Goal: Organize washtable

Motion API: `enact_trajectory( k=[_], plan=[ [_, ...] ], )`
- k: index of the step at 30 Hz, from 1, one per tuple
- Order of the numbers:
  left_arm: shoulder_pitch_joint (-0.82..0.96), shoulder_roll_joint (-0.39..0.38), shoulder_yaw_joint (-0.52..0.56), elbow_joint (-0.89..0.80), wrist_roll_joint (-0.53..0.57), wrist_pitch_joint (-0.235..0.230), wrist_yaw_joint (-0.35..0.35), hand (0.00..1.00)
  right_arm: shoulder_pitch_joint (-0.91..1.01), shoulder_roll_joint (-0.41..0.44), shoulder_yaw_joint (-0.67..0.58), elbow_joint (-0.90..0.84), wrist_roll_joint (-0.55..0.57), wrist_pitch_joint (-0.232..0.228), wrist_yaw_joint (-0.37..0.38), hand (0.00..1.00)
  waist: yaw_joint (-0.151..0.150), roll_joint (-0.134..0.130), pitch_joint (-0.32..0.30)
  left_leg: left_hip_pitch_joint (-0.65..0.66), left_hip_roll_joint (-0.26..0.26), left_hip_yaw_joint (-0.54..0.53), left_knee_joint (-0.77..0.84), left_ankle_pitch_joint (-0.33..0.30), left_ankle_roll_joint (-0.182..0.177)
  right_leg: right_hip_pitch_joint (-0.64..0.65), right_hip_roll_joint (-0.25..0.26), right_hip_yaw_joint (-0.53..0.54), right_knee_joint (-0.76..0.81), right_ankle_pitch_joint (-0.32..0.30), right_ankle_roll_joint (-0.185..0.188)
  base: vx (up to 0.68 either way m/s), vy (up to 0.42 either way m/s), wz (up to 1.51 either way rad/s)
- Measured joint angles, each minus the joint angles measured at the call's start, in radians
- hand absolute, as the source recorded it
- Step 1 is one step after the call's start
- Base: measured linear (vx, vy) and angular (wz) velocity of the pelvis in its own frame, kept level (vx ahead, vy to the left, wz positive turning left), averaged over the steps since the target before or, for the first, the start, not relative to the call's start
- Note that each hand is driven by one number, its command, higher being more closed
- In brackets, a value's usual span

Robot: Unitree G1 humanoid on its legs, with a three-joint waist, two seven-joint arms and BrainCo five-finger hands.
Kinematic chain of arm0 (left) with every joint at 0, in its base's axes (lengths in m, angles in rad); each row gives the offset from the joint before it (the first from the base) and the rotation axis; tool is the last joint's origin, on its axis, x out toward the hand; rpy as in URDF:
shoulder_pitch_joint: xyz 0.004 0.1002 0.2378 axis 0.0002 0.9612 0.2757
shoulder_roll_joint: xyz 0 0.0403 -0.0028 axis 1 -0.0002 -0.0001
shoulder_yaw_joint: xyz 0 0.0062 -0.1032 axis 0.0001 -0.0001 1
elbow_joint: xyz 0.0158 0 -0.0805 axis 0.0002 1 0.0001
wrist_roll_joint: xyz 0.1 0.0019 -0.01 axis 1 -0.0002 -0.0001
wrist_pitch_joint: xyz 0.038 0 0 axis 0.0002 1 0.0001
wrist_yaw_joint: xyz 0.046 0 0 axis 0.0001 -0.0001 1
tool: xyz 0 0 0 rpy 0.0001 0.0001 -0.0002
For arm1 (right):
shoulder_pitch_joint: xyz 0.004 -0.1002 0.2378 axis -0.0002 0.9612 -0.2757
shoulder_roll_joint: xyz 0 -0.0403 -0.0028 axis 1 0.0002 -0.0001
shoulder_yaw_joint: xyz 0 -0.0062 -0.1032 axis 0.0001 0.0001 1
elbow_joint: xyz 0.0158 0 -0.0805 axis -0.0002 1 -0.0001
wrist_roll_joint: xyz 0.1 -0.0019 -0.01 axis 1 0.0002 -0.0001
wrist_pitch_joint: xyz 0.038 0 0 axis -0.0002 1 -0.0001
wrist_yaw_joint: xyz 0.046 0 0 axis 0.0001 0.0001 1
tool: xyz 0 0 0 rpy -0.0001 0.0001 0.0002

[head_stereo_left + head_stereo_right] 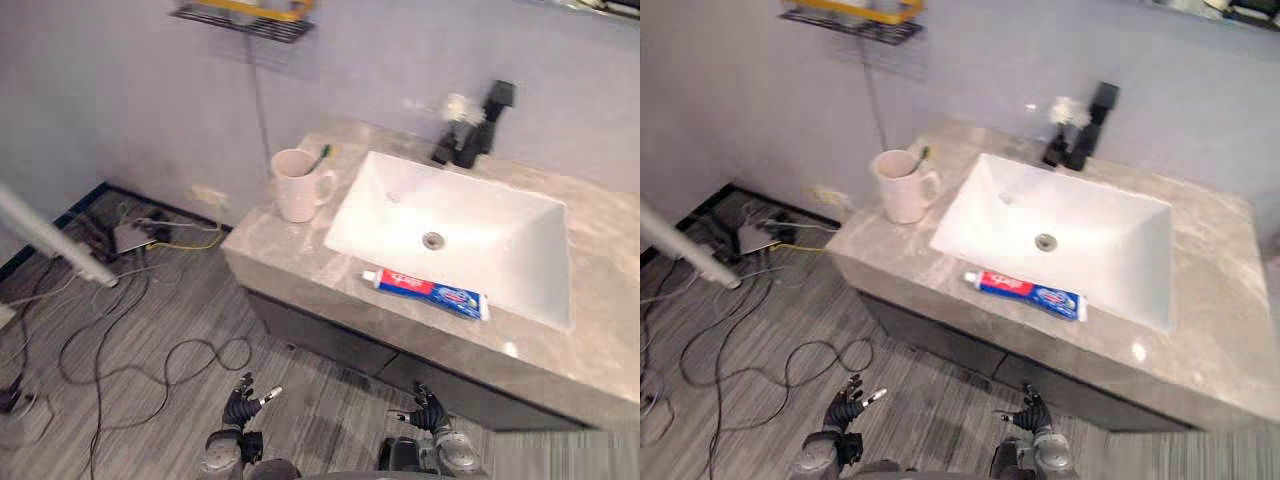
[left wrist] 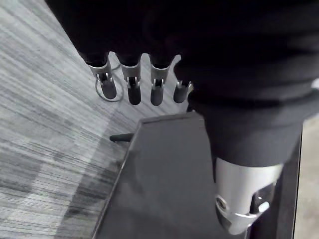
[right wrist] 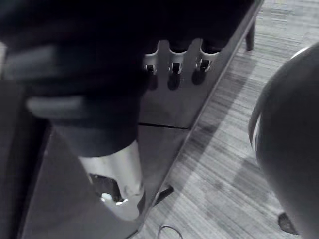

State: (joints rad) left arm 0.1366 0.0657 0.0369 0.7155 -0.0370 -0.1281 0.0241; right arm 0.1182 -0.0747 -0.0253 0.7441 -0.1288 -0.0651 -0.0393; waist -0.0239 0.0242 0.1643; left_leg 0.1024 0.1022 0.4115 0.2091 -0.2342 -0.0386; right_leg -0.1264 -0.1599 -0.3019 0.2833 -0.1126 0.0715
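Left hand [image 1: 240,408] and right hand [image 1: 430,412] slack, empty, one toothpaste tube [image 1: 428,292] beside one sink [image 1: 480,230], one mug [image 1: 297,187]

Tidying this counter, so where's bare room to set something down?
Widest bare patch: the counter right of the sink. A smaller one lies at the front left corner, before the mug. The front strip is narrow and holds the toothpaste; the back by the faucet is crowded.
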Motion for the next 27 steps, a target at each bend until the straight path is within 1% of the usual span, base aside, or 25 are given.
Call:
enact_trajectory(
  k=[2, 4, 5, 6, 7, 8, 9, 11, 12, 13, 14, 15, 16, 17, 18, 19, 21, 24, 27],
  plan=[
    [0.004, -0.017, -0.005, 0.003, 0.000, 0.000, -0.002, 0.00, 0.015, -0.012, -0.011, 0.014, 0.006, 0.000, -0.002, 0.00, -0.012, 0.008, -0.002, 0.018, 0.007, -0.002, 0.010, 0.019, -0.016, 0.038, 0.013, 0.008, -0.041, 0.008, 0.007, 0.08, -0.052, -0.20],
    [0.003, -0.017, -0.005, 0.003, 0.000, 0.000, -0.005, 0.00, 0.018, -0.014, -0.010, 0.017, 0.004, 0.000, -0.004, 0.00, -0.012, 0.006, -0.003, 0.001, 0.030, -0.002, 0.070, 0.020, -0.017, 0.057, 0.031, 0.014, -0.076, 0.016, -0.002, 0.05, -0.089, -0.18],
    [0.004, -0.013, -0.005, 0.002, 0.000, 0.000, -0.008, 0.00, 0.019, -0.013, -0.005, 0.018, 0.004, 0.000, -0.004, 0.00, -0.010, 0.003, -0.002, -0.035, 0.062, 0.000, 0.164, 0.020, -0.018, 0.075, 0.047, 0.031, -0.113, 0.022, -0.012, 0.04, -0.129, -0.35],
    [0.003, -0.013, -0.004, 0.002, 0.000, 0.000, -0.010, 0.00, 0.021, -0.012, 0.001, 0.018, 0.004, 0.000, -0.003, 0.00, 0.001, 0.004, 0.000, -0.076, 0.109, -0.001, 0.289, 0.024, -0.026, 0.095, 0.070, 0.052, -0.142, 0.028, -0.026, 0.04, -0.135, -0.48],
    [0.008, -0.013, -0.003, 0.002, 0.000, 0.001, -0.012, 0.00, 0.021, -0.012, 0.004, 0.018, 0.004, 0.000, -0.003, 0.00, 0.010, 0.008, 0.003, -0.096, 0.130, -0.004, 0.362, 0.032, -0.038, 0.106, 0.081, 0.065, -0.153, 0.030, -0.030, 0.09, -0.103, -0.86],
    [0.029, -0.014, -0.003, 0.002, 0.000, 0.004, -0.019, 0.00, 0.019, -0.011, 0.004, 0.017, 0.004, 0.000, -0.004, 0.00, 0.027, 0.010, 0.009, -0.157, 0.175, -0.042, 0.523, 0.073, -0.055, 0.132, 0.101, 0.111, -0.169, 0.030, -0.039, 0.10, -0.054, -0.81],
    [0.039, -0.015, -0.004, 0.002, 0.000, 0.005, -0.021, 0.00, 0.019, -0.010, 0.003, 0.017, 0.005, 0.000, -0.005, 0.00, 0.036, 0.002, 0.011, -0.168, 0.172, -0.072, 0.549, 0.061, -0.049, 0.141, 0.103, 0.126, -0.175, 0.029, -0.041, 0.15, -0.033, -0.93],
    [0.049, -0.022, -0.006, 0.003, 0.000, 0.009, -0.024, 0.00, 0.016, -0.011, -0.006, 0.017, 0.010, 0.000, -0.006, 0.00, 0.040, 0.001, 0.011, -0.185, 0.136, -0.145, 0.495, -0.015, -0.042, 0.163, 0.098, 0.172, -0.182, 0.027, -0.044, 0.13, 0.000, -0.70],
    [0.049, -0.022, -0.006, 0.002, 0.000, 0.009, -0.024, 0.00, 0.012, -0.014, -0.018, 0.017, 0.012, 0.000, -0.008, 0.00, 0.040, -0.005, 0.014, -0.201, 0.097, -0.186, 0.421, -0.035, -0.042, 0.169, 0.083, 0.196, -0.180, 0.029, -0.041, 0.11, 0.071, -0.68],
    [0.048, -0.022, -0.007, 0.002, 0.000, 0.008, -0.024, 0.00, 0.011, -0.017, -0.018, 0.017, 0.012, 0.000, -0.008, 0.00, 0.039, -0.009, 0.017, -0.209, 0.064, -0.224, 0.344, -0.036, -0.045, 0.173, 0.070, 0.214, -0.180, 0.032, -0.030, 0.13, 0.140, -0.67],
    [0.045, -0.023, -0.009, 0.002, 0.000, 0.008, -0.024, 0.00, 0.011, -0.020, -0.018, 0.017, 0.012, 0.000, -0.008, 0.00, 0.039, -0.008, 0.016, -0.212, 0.034, -0.270, 0.245, -0.026, -0.057, 0.174, 0.064, 0.232, -0.181, 0.032, -0.017, 0.11, 0.216, -0.64],
    [0.043, -0.027, -0.015, 0.002, -0.001, 0.006, -0.024, 0.00, 0.016, -0.033, -0.018, 0.016, 0.013, -0.001, -0.008, 0.00, 0.039, 0.019, 0.008, -0.206, 0.020, -0.335, 0.103, 0.042, -0.089, 0.172, 0.080, 0.251, -0.183, 0.029, 0.008, 0.11, 0.258, -0.66],
    [0.040, -0.024, -0.018, 0.019, -0.003, 0.009, -0.017, 0.00, 0.011, -0.031, -0.019, 0.031, 0.013, 0.004, -0.009, 0.00, 0.039, 0.024, 0.012, -0.188, 0.018, -0.333, 0.094, 0.085, -0.046, 0.182, 0.082, 0.274, -0.187, 0.026, 0.020, 0.10, 0.217, -0.50],
    [0.041, -0.017, -0.021, 0.019, -0.005, 0.008, -0.017, 0.00, 0.017, -0.024, -0.015, 0.026, 0.013, 0.003, -0.007, 0.00, 0.038, 0.011, 0.010, -0.176, 0.005, -0.326, 0.079, 0.084, -0.043, 0.188, 0.070, 0.276, -0.192, 0.025, 0.022, 0.11, 0.181, -0.25],
    [0.041, -0.002, -0.026, 0.020, -0.008, 0.008, -0.017, 0.00, 0.032, -0.008, -0.018, 0.025, 0.013, 0.002, -0.005, 0.00, 0.037, -0.019, 0.002, -0.158, -0.019, -0.316, 0.045, 0.087, -0.039, 0.196, 0.047, 0.277, -0.205, 0.024, 0.033, 0.13, 0.133, -0.05],
    [0.045, 0.004, -0.025, 0.021, -0.009, 0.010, -0.016, 0.00, 0.044, -0.001, -0.017, 0.026, 0.013, 0.002, -0.005, 0.00, 0.039, -0.033, -0.006, -0.143, -0.038, -0.306, 0.008, 0.096, -0.024, 0.193, 0.029, 0.281, -0.207, 0.020, 0.039, 0.13, 0.124, -0.02],
    [0.063, 0.008, -0.027, 0.022, -0.008, 0.010, -0.017, 0.00, 0.044, 0.001, -0.018, 0.026, 0.013, 0.002, -0.005, 0.00, 0.039, -0.051, -0.018, -0.109, -0.063, -0.296, -0.039, 0.111, -0.007, 0.205, 0.008, 0.285, -0.220, 0.020, 0.040, 0.12, 0.090, -0.08],
    [0.072, 0.013, -0.028, 0.038, -0.009, 0.024, -0.015, 0.00, 0.042, 0.002, -0.048, 0.052, 0.012, 0.004, -0.010, 0.00, 0.037, -0.042, -0.024, -0.062, -0.087, -0.284, -0.087, 0.123, 0.003, 0.231, -0.007, 0.284, -0.239, 0.018, 0.041, 0.12, 0.076, -0.09],
    [0.074, 0.019, -0.028, 0.053, -0.010, 0.030, -0.006, 0.00, 0.040, 0.003, -0.055, 0.071, 0.013, 0.004, -0.010, 0.00, 0.037, -0.034, -0.026, -0.055, -0.084, -0.293, -0.093, 0.125, 0.005, 0.247, -0.001, 0.275, -0.257, 0.019, 0.041, 0.09, -0.004, 0.05]
  ],
)
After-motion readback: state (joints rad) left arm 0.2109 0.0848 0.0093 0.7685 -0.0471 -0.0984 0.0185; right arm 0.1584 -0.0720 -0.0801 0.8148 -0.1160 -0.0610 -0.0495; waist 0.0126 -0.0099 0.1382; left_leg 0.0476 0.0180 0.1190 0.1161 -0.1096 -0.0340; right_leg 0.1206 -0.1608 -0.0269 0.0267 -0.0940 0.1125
